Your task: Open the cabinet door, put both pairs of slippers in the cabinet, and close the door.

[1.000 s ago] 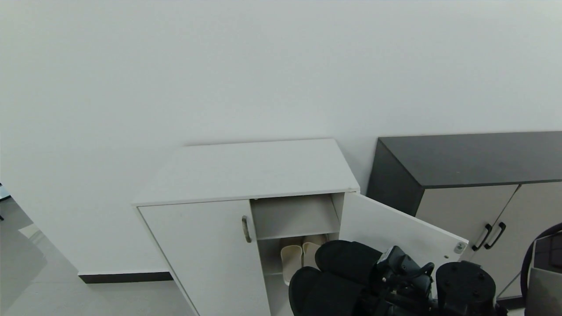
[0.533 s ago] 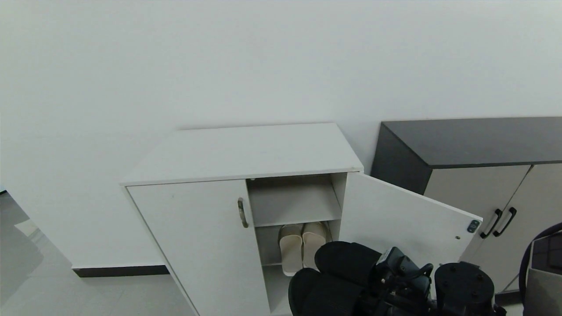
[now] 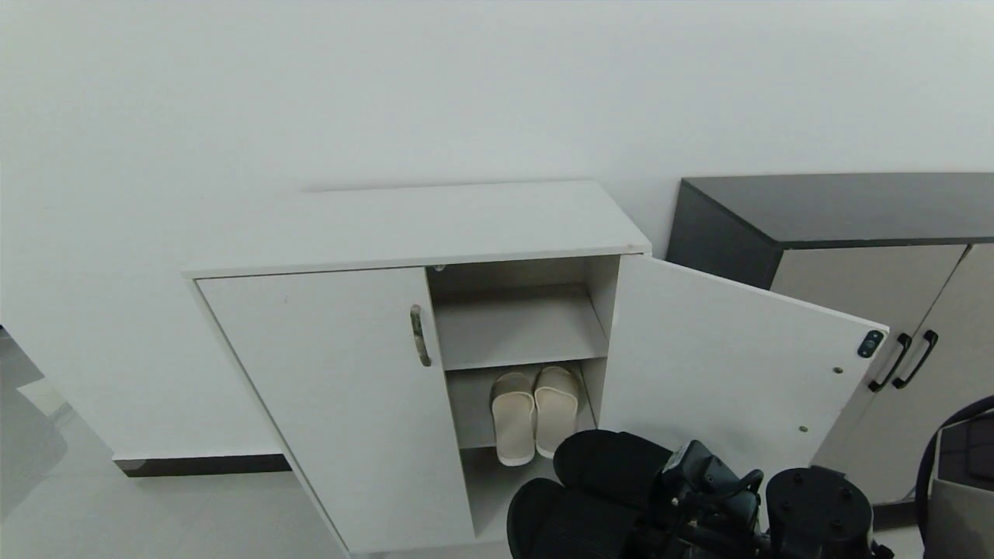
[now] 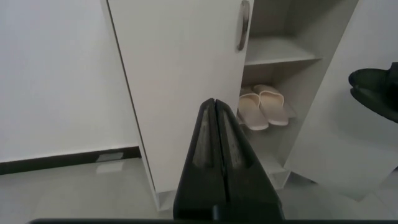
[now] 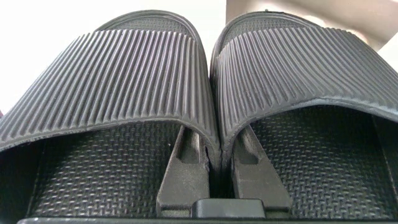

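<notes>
A pair of black ribbed slippers (image 3: pixel 594 489) hangs in front of the white cabinet (image 3: pixel 404 225), below its open right door (image 3: pixel 722 365). My right gripper (image 5: pixel 216 167) is shut on the two slippers' touching inner sides, one finger inside each slipper (image 5: pixel 149 74). A beige pair (image 3: pixel 534 415) lies side by side on the middle shelf, toes inward. The beige pair (image 4: pixel 261 107) also shows past my left gripper (image 4: pixel 215 118), which is shut on nothing and held low in front of the closed left door (image 4: pixel 180 74).
The cabinet's left door (image 3: pixel 326 388) is closed, with a metal handle (image 3: pixel 419 335). The upper shelf (image 3: pixel 516 330) is bare. A dark-topped cabinet (image 3: pixel 854 210) stands close on the right, behind the open door. Grey floor (image 3: pixel 155 512) lies at the left.
The head camera has shifted, so the cabinet sits higher in the picture and more of its inside shows. The black slippers keep their place in the right gripper.
</notes>
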Robot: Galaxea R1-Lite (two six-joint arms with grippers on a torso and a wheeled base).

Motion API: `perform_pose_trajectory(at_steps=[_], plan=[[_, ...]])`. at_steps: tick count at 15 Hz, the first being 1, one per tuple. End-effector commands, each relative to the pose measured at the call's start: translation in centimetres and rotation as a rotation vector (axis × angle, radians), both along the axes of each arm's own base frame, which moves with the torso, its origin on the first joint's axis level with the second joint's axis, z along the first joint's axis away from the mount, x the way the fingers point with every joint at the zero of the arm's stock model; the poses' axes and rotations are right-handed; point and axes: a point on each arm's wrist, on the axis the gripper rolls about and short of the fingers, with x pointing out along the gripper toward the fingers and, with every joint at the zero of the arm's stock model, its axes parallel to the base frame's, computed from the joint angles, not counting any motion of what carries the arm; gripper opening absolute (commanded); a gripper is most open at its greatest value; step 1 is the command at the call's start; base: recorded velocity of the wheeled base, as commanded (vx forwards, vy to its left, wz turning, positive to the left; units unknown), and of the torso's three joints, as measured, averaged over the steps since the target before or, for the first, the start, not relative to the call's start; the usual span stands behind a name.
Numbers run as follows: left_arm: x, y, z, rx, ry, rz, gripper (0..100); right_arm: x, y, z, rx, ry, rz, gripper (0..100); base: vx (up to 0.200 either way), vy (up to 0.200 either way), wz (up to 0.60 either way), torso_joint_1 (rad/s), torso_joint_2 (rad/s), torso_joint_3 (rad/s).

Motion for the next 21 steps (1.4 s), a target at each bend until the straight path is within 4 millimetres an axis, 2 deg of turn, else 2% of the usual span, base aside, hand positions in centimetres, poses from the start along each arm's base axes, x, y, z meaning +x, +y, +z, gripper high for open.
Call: perform_pose_trajectory(at_steps=[1,14,17,21], plan=[[0.01,0.0,0.01,0.0,0.0,0.0,0,-0.18,-0.05,-0.08,-0.005,0.004,0.004,0,0.0,0.0,0.0,-0.207,0.5,0.29],[0.01,0.0,0.0,0.0,0.001,0.0,0,-0.61,-0.01,-0.58,-0.025,0.023,0.018,0,0.0,0.0,0.0,-0.165,0.46,0.298],[0.01,0.0,0.01,0.0,0.0,0.0,0,-0.59,0.02,-0.56,-0.023,0.023,0.017,0,0.0,0.0,0.6,-0.014,0.03,0.014],[0.01,0.0,0.01,0.0,0.0,0.0,0,-0.81,0.72,-0.38,-0.031,-0.011,-0.029,0,0.0,0.0,0.0,0.05,-0.17,-0.126]])
